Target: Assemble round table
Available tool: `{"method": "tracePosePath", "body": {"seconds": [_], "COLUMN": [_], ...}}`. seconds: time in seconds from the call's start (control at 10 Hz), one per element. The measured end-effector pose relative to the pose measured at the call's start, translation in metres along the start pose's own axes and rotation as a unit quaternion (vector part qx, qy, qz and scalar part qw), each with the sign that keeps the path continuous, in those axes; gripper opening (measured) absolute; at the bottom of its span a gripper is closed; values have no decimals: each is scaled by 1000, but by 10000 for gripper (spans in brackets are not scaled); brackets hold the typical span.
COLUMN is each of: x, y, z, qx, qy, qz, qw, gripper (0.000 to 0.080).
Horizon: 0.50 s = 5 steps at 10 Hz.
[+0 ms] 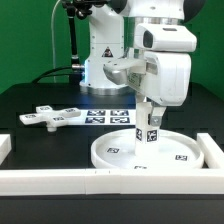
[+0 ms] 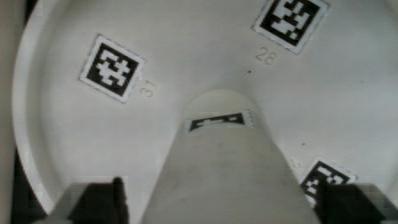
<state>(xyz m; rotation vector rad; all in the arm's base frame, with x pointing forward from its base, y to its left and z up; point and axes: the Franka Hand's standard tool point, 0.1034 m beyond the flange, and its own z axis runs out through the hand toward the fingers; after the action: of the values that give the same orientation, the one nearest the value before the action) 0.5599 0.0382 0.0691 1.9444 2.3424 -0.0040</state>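
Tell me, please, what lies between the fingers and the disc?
The upright post, between the fingers, reaches down toward the disc; the exterior view shows it.

Robotics lab bench.
Green backdrop (image 1: 30,40), black table (image 1: 30,98) fenced by white rails (image 1: 50,180), a marker board (image 1: 108,117), and a mounted robot arm (image 1: 103,55).

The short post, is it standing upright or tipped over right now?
Upright. In the exterior view the post is vertical over the middle of the disc, under the gripper; whether it is gripped, cannot tell.
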Motion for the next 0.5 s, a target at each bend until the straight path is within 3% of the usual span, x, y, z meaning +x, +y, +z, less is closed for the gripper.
{"method": "tracePosePath", "body": {"seconds": [0.1, 0.4, 0.5], "x": [0, -1, -2], "y": [0, -1, -2], "z": [0, 1, 1], "qx": [0, 1, 11], "qy": [0, 0, -1], "qz": [0, 22, 48], "qw": [1000, 1000, 999], "gripper": [407, 409, 409]}}
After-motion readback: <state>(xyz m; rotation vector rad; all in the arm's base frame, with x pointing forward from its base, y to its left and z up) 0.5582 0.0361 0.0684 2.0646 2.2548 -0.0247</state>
